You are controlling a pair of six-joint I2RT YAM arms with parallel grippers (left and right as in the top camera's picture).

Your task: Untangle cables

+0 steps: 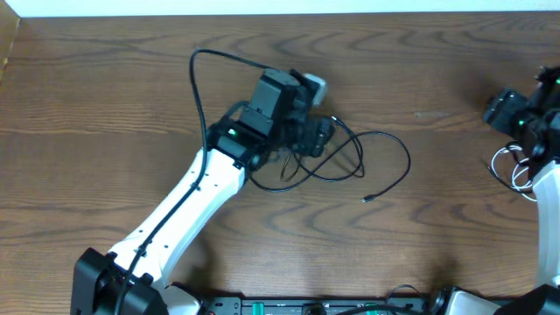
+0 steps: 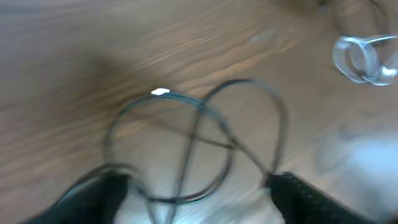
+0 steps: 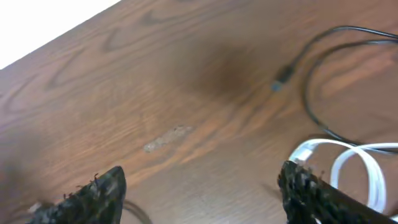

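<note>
Where the left arm (image 1: pixel 188 197) reaches over the middle of the surface (image 1: pixel 105 105), the left end effector (image 2: pixel 196 182) sits directly above the black cable (image 2: pixel 191 140). The wrist view is blurred, but both fingers (image 2: pixel 93 196) read wide apart at the bottom corners. Cable loops cross one another between and just ahead of the fingers, and one strand runs down into the gap. Cannot tell whether either finger touches it; nothing is visibly clamped. Overhead, the loops spread to the right of the end effector. The free plug end (image 1: pixel 368 199) lies loose on the surface, apart from the fingers.

Right end effector (image 3: pixel 202 173) is at the far right edge of the surface, jaws spread wide, holding nothing. White cable (image 3: pixel 348 158) is coiled just beside the finger (image 3: pixel 311 193) at the right of the wrist view; contact not resolvable. Second black cable (image 3: pixel 314 93) curves past beyond the white coil. Its small plug (image 3: pixel 283 77) rests on bare wood ahead of the fingers. The white coil also shows at top right of the left wrist view, well apart from the left end effector.
</note>
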